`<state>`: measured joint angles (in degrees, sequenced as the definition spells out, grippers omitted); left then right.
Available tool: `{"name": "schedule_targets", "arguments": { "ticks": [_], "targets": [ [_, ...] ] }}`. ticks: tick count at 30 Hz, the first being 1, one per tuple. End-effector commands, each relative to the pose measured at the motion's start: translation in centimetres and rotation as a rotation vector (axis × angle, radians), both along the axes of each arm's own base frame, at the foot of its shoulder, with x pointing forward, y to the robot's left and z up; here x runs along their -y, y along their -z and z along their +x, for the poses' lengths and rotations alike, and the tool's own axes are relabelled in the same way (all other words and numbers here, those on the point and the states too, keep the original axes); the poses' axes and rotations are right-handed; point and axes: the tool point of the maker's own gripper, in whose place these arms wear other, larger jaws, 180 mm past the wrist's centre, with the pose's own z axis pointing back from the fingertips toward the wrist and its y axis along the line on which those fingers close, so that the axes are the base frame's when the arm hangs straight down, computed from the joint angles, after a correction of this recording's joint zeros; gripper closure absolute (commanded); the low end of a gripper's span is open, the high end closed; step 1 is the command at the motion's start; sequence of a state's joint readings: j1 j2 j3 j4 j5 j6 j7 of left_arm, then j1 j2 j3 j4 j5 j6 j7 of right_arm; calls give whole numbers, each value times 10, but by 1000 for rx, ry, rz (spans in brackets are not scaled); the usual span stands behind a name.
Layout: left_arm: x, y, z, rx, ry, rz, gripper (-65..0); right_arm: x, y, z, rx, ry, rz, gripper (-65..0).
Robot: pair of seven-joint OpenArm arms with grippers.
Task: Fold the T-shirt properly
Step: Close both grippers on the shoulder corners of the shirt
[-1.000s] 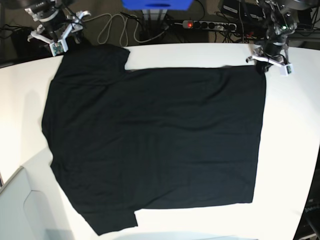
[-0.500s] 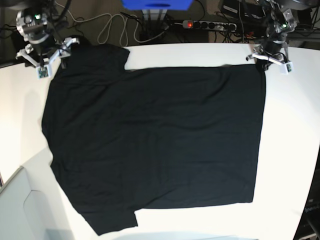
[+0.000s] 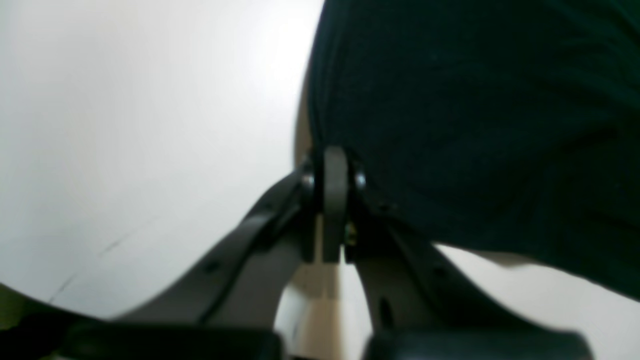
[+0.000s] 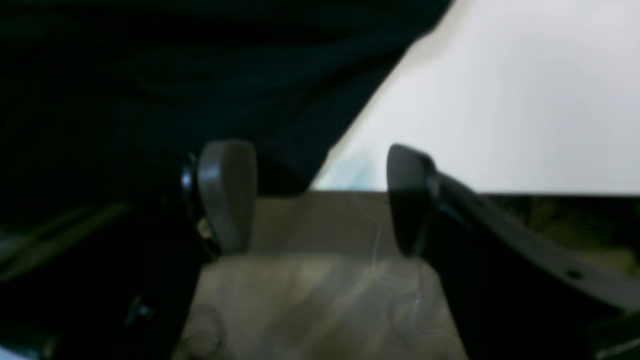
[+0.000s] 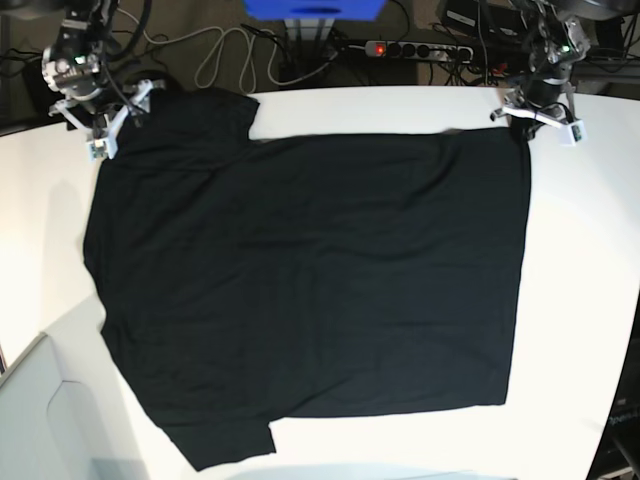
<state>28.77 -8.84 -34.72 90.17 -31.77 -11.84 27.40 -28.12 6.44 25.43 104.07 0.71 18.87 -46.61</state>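
The black T-shirt (image 5: 310, 280) lies spread flat, plain side up, on the white table (image 5: 580, 300). My left gripper (image 5: 525, 125) is at the shirt's far right corner. In the left wrist view its fingers (image 3: 335, 200) are pressed together on the edge of the T-shirt (image 3: 475, 125), which rises slightly off the table there. My right gripper (image 5: 112, 122) hovers at the far left sleeve. In the right wrist view it (image 4: 317, 197) stands open. One fingertip (image 4: 227, 192) is over the T-shirt's (image 4: 175, 75) dark cloth and the other is over bare table, at the table's edge.
Beyond the table's far edge lie a power strip (image 5: 415, 48), loose cables (image 5: 225, 55) and a blue object (image 5: 315, 8). A pale grey panel (image 5: 45, 415) overlaps the front left corner. Bare table (image 3: 150, 125) runs beside the shirt's right edge.
My right arm has come down from behind the table to the far left sleeve, its jaws a little wider. The left gripper has stayed shut at the far right corner.
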Motion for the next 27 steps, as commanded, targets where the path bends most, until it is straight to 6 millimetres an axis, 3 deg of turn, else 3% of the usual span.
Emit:
{"name": "schedule_targets", "arguments": {
  "ticks": [1,9,11,17,22,27],
  "targets": [
    [0,0,-5,-24,13,8,0,2,0,1,-3,-20,-9,-395],
    [-2,0,-5,-23,10,9,0,-6,8,-3,-27,-35,11,-373],
    [-2,0,-5,-23,10,9,0,-8,8,-3,-29,-41,14,-305],
    [-1,0,-9,-30,12,12,0,-6,8,-5,-33,-37,9,0],
    [-1,-1,-8,-27,15,14,0,-7,-7,-1,5,-58,-14,-2],
    [-1,-6,-6,-17,20,21,0,-15,-47,11,107,-105,-57,-2]
  ]
}}
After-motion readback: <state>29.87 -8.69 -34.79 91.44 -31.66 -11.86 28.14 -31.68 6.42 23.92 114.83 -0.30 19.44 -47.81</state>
